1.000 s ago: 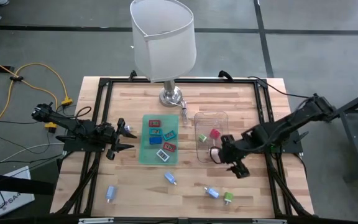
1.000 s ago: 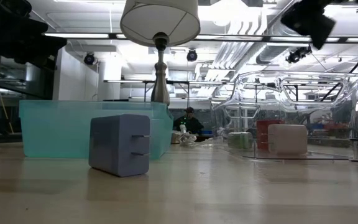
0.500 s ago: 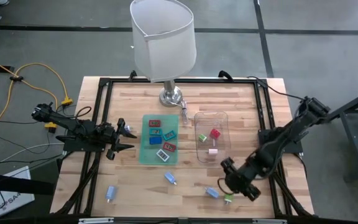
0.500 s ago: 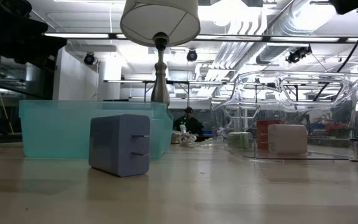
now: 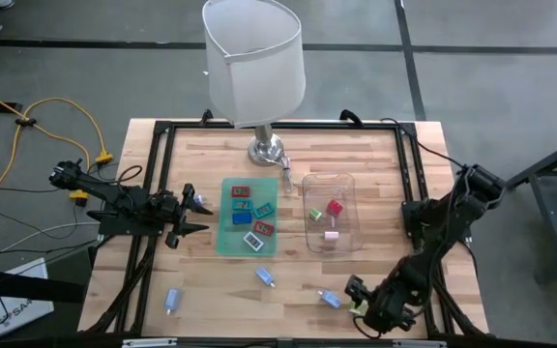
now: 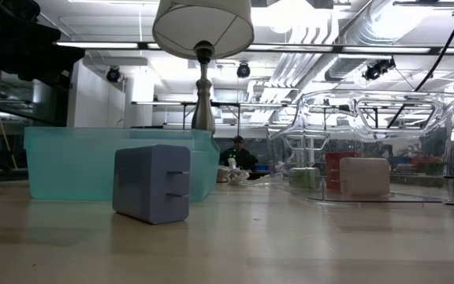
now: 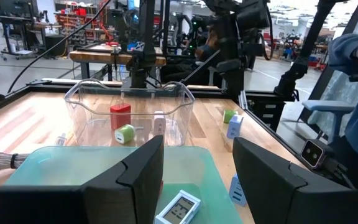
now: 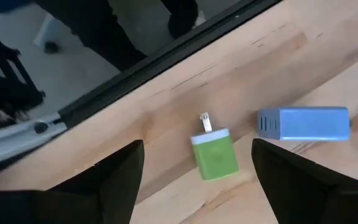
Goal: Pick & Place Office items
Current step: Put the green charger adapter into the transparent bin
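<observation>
Since a second ago the right gripper (image 5: 361,307) has swung from beside the clear tray (image 5: 329,181) down to the table's near edge, jaws spread wide. Only its wrist view shows the green plug (image 8: 215,153) between those jaws, untouched, with a blue plug (image 8: 303,123) alongside. Left gripper (image 5: 198,215) waits part-open just left of the teal bin (image 5: 228,240).

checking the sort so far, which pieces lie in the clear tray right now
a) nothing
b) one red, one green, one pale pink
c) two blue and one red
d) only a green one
b: the high view shows a red piece, a green piece and a pale pink piece inside the clear tray.
</observation>
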Controlling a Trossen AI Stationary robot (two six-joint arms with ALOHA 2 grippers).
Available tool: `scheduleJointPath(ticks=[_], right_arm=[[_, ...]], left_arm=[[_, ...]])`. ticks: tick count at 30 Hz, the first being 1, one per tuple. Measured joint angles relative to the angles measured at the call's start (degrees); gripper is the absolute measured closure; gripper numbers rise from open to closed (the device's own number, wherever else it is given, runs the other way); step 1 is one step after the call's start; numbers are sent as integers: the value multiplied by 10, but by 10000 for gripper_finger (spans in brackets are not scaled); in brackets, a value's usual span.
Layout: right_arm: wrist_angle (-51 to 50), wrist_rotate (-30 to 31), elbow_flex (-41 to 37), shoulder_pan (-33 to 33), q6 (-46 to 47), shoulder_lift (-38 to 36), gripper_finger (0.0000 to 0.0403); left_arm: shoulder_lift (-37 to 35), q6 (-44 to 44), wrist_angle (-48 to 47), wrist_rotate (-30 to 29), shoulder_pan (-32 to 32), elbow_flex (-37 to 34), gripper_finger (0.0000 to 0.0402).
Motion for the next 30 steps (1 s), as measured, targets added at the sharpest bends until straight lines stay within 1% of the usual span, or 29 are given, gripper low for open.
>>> scheduleJointPath(ticks=[7,10,18,30], right_arm=[[5,46,0,0,-72,20,117],[8,53,0,0,-94,34,117],[30,51,0,0,-103,66,117],[17,56,0,0,-103,97,117]], left_arm=[[0,0,0,0,0,0,216],[0,0,0,0,0,0,216],[0,0,0,0,0,0,216],[0,0,0,0,0,0,216]])
